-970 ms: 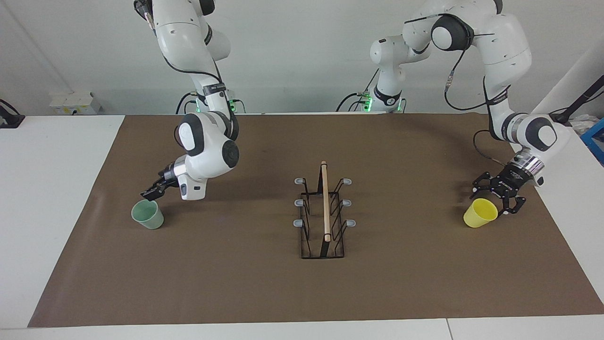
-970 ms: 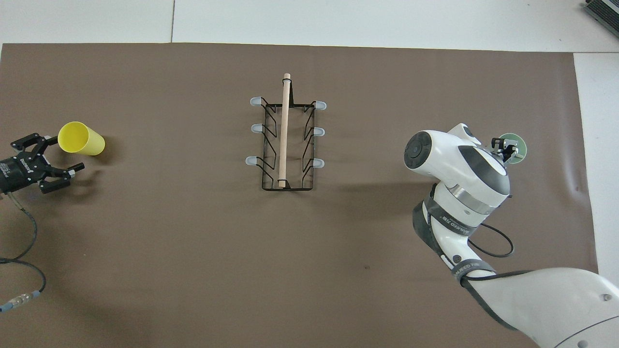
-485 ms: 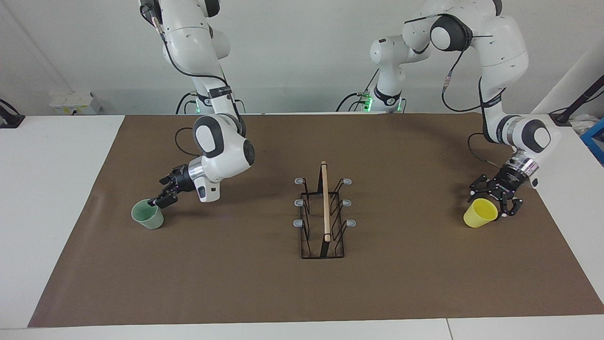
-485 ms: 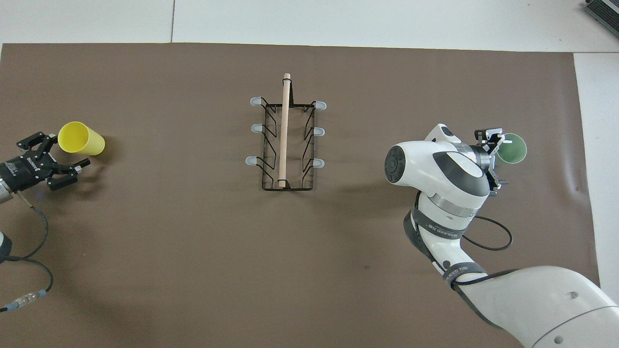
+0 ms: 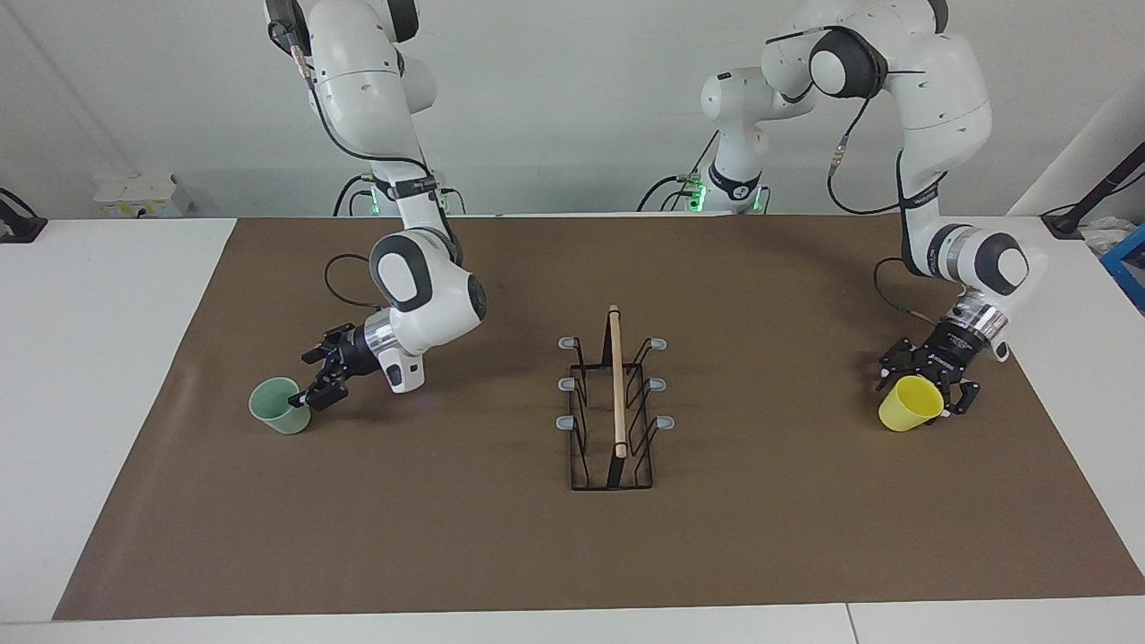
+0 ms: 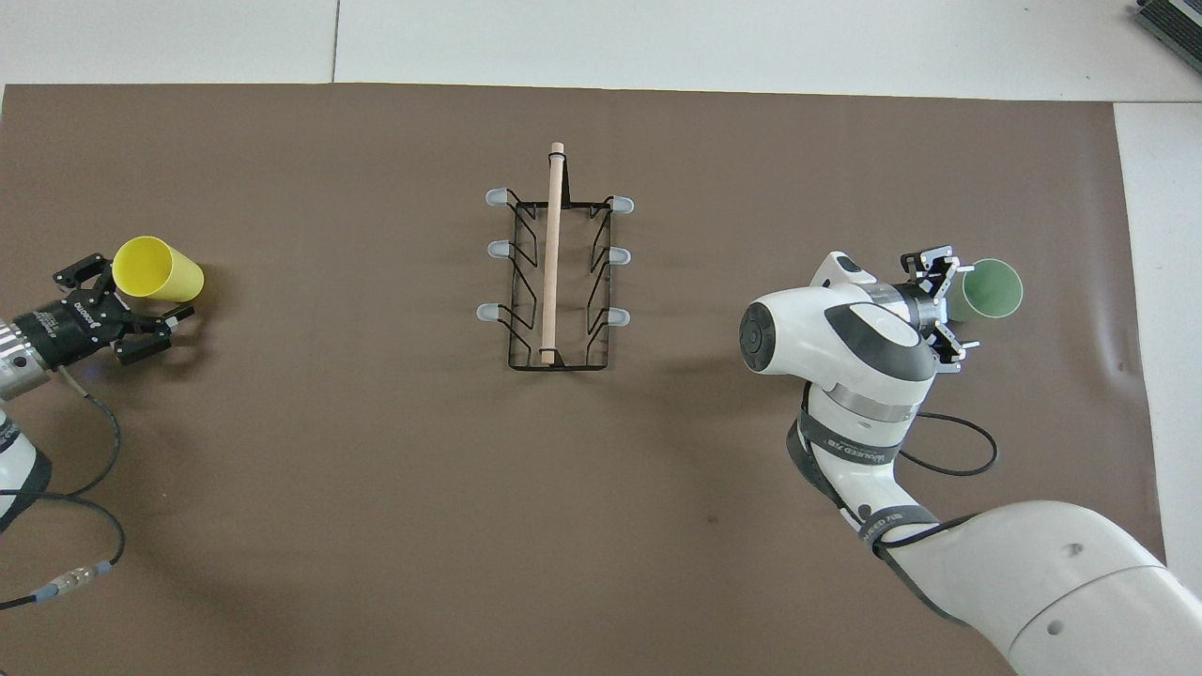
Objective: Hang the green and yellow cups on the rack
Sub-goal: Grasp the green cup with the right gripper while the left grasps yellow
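Rack (image 5: 614, 407) stands mid-mat, black wire, pale wooden rod on top, grey-tipped prongs; bare brown mat (image 5: 447, 537) all round it. Green cup (image 5: 280, 405), smooth tapered plastic, sits upright well off toward the right arm's end from the rack; right gripper (image 5: 315, 383) just beside it, jaws spread, holding nothing. Yellow cup (image 5: 910, 403), upright, stands well off toward the left arm's end near the mat's edge; left gripper (image 5: 926, 386) straddles it, jaws wide, not clamped.

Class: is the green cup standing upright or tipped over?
Upright: the green cup stands on its base, open mouth facing up, on the brown mat.
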Controlling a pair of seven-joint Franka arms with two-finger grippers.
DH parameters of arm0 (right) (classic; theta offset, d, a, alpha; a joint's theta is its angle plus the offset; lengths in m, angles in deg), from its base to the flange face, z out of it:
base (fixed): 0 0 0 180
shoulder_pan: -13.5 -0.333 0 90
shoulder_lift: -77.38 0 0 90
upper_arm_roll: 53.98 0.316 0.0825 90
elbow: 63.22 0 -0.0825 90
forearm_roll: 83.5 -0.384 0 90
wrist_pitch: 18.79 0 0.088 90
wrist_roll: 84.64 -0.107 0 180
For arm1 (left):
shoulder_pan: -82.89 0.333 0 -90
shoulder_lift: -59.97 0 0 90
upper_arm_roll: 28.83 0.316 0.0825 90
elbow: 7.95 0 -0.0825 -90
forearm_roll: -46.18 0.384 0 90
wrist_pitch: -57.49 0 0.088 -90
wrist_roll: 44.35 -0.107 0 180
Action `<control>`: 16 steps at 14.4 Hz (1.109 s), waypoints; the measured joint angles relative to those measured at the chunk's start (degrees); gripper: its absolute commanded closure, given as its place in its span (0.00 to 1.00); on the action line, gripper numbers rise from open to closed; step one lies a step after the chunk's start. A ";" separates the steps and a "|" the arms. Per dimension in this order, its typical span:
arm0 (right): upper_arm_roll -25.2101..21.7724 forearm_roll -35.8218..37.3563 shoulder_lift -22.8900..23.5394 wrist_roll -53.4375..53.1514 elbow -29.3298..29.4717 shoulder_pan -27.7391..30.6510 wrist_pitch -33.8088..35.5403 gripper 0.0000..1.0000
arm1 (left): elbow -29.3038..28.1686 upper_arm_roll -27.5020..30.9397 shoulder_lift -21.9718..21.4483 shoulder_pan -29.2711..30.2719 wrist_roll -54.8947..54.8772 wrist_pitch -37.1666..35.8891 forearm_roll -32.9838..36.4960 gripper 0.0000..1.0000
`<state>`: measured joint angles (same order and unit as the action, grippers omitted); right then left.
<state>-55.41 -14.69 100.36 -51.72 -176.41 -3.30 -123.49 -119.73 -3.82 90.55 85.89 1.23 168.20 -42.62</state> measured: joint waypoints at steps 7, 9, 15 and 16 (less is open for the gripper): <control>0.10 0.07 0.59 -0.31 -0.40 -0.10 -2.05 0.00 | 0.13 -0.17 -0.01 -0.59 -5.69 0.13 -0.06 0.00; 0.15 0.07 1.24 -1.12 -0.42 -0.13 -2.19 0.00 | 0.36 -0.21 -0.01 -0.93 -7.31 0.13 0.05 0.00; 0.22 3.89 3.78 -2.48 -0.70 -0.49 -2.35 0.00 | 1.67 0.02 -0.02 -1.07 -7.95 0.13 1.42 0.78; 0.22 4.58 4.39 -3.31 -0.71 -0.82 -2.36 0.00 | 1.87 0.06 -0.02 -1.05 -7.99 0.13 1.64 0.98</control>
<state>-55.19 -10.12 104.75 -55.02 -177.12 -4.12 -125.85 -117.86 -3.76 90.53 84.84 -6.75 168.34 -40.98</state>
